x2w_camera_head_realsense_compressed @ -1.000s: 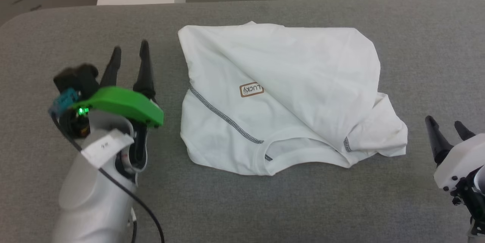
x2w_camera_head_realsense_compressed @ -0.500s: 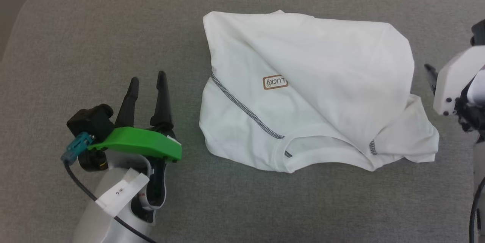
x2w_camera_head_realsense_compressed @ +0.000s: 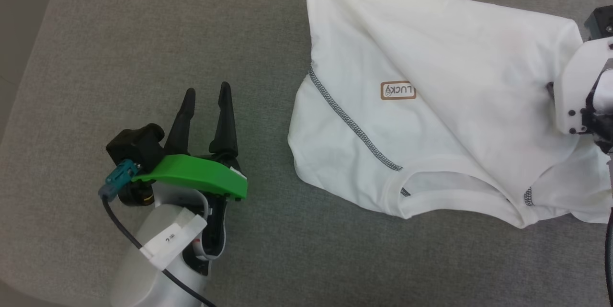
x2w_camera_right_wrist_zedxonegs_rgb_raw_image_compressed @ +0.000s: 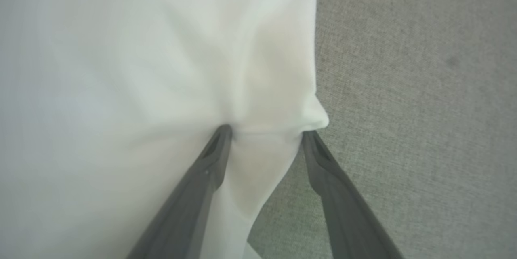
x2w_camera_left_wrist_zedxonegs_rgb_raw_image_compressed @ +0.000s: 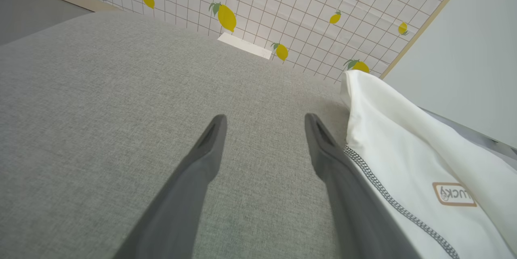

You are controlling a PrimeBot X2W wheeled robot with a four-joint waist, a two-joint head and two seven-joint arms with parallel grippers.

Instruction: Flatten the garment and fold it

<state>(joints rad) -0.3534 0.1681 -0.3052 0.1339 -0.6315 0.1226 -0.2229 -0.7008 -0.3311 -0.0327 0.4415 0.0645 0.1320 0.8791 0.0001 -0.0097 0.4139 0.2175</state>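
While the shirt (x2w_camera_head_realsense_compressed: 445, 58) lies rumpled and doubled over on the grey table (x2w_camera_head_realsense_compressed: 143, 24), we count nothing done: flattening and folding both remain. Our left gripper (x2w_camera_head_realsense_compressed: 207, 87) hovers spread, empty, near its left edge; our right gripper (x2w_camera_right_wrist_zedxonegs_rgb_raw_image_compressed: 266, 130) stands spread, fingertips pressing its right edge, not yet clamped.

The rumpled white shirt (x2w_camera_head_realsense_compressed: 431, 53), LUCKY patch (x2w_camera_head_realsense_compressed: 398, 90) showing, lies on grey fabric surface (x2w_camera_head_realsense_compressed: 143, 34), left gripper (x2w_camera_head_realsense_compressed: 207, 90) fingers parted beside it, right gripper (x2w_camera_head_realsense_compressed: 552, 90) over its right edge
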